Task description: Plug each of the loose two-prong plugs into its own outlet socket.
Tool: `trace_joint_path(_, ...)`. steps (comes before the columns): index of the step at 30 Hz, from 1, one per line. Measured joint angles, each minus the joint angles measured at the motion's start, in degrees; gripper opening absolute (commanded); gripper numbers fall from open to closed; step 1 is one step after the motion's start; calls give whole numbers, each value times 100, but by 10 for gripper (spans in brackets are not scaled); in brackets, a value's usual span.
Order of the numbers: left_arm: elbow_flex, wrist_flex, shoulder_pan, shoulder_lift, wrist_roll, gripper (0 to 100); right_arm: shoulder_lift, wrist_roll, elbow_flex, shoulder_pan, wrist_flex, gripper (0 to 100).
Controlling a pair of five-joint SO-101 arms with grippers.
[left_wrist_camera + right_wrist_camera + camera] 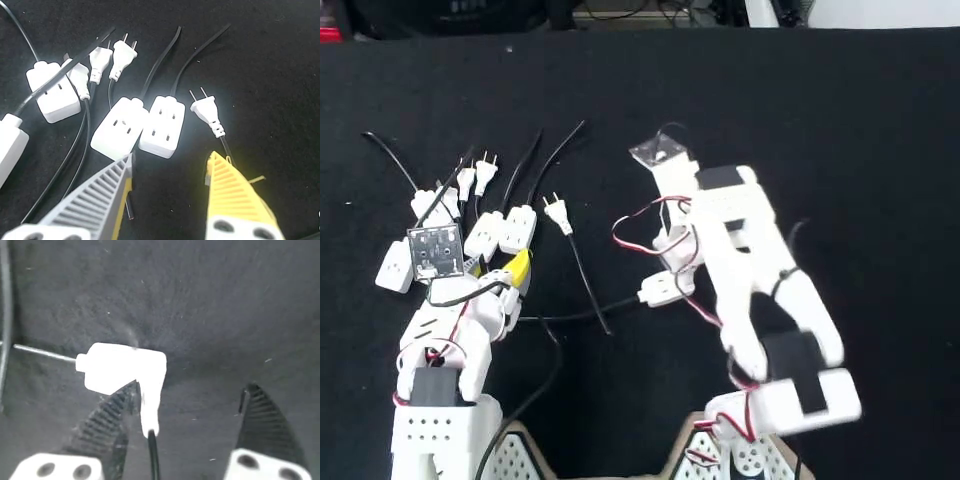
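Two white outlet sockets [120, 131] [162, 125] lie side by side on the black table, just beyond my left gripper [170, 172], which is open with one grey and one yellow finger [232, 192]. A loose two-prong plug [206, 111] lies beside the yellow finger's tip. Three more plugs [122, 56] [100, 61] rest farther off. In the high view the sockets [502, 232] and the near plug [557, 212] sit ahead of the left arm. My right gripper [194, 387] is open; a white outlet block [125, 367] lies by one fingertip, with a plug joined to it between the jaws.
Two further white outlet blocks [50, 91] [9, 146] lie to the far side of the left gripper, with black cords [75, 150] crossing among them. A cord [585, 270] runs from the near plug toward the table's middle. The white block [665, 288] sits under the right arm.
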Motion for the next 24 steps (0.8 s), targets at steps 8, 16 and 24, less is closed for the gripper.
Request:
trace_joint_path(8, 0, 0, -237, 0, 0, 245, -1222, 2523, 870, -774, 0, 311)
trace_joint_path(16, 0, 0, -536, 0, 0, 245, -1477, 4756, 2048, -1046, -686, 311)
trace_joint_path(24, 0, 0, -536, 0, 0, 245, -1477, 4862, 2778, -1002, -1793, 310)
